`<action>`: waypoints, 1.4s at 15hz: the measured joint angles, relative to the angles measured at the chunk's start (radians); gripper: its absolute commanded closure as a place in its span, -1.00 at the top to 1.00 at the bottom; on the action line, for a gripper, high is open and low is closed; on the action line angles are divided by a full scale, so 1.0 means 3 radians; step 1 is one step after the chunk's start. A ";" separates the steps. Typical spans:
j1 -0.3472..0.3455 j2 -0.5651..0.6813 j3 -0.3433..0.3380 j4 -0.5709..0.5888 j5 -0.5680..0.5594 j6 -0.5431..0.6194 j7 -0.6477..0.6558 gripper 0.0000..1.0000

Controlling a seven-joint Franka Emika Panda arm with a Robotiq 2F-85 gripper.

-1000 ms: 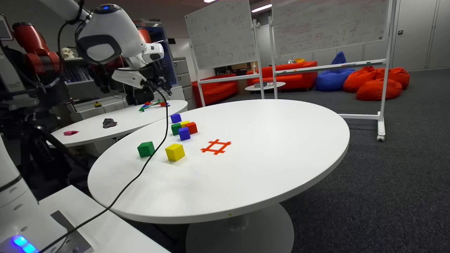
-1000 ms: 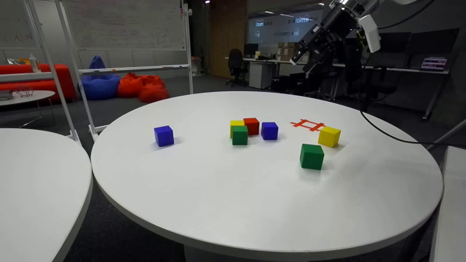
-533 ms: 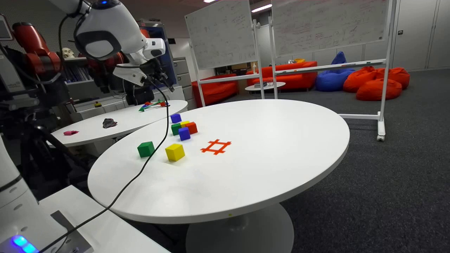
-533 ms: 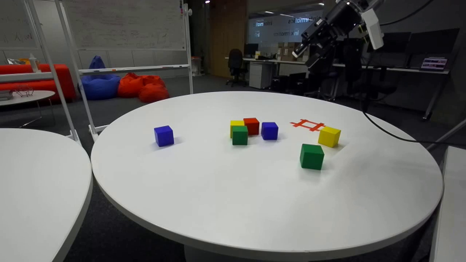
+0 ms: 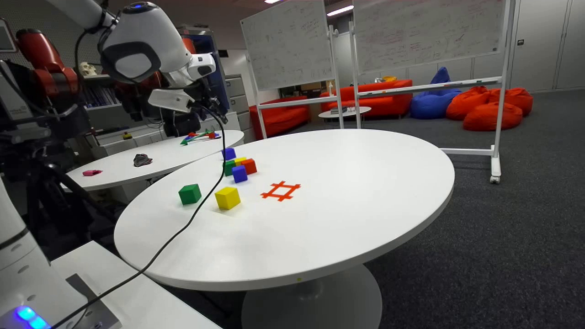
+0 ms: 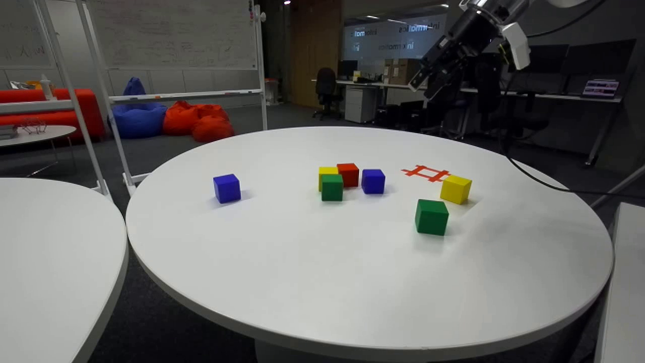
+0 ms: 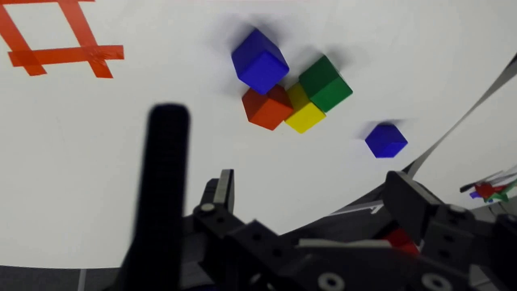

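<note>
My gripper (image 7: 311,174) stands open high over the white round table, nothing between its fingers; in an exterior view the gripper (image 6: 421,91) hangs tilted above the table's far side. Ahead of it in the wrist view, a red cube (image 7: 267,108), a yellow cube (image 7: 303,115) and a green cube (image 7: 325,84) sit clustered, with a blue cube (image 7: 260,62) close by. Apart from them lies another blue cube (image 7: 385,140). A larger yellow cube (image 6: 456,189) and a larger green cube (image 6: 431,217) rest near the orange tape outline (image 7: 60,55).
A black cable (image 5: 185,225) hangs from the arm across the table edge. A blurred dark bar (image 7: 161,182) blocks part of the wrist view. A second white table (image 5: 173,157) adjoins, bearing a dark crumpled item (image 5: 142,160). Whiteboards (image 5: 288,45) stand behind.
The gripper has shifted and turned only slightly, drifting a little right in both exterior views. The hanging cable has swung a bit. No cube has moved.
</note>
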 measured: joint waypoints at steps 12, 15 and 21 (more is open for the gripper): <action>-0.0513 -0.0005 0.0134 -0.0212 -0.2450 -0.0021 0.1264 1.00; -0.0494 -0.0010 0.0116 -0.0212 -0.2453 -0.0023 0.1264 1.00; -0.0973 -0.0041 0.0431 -0.0200 -0.3837 -0.0422 0.1754 1.00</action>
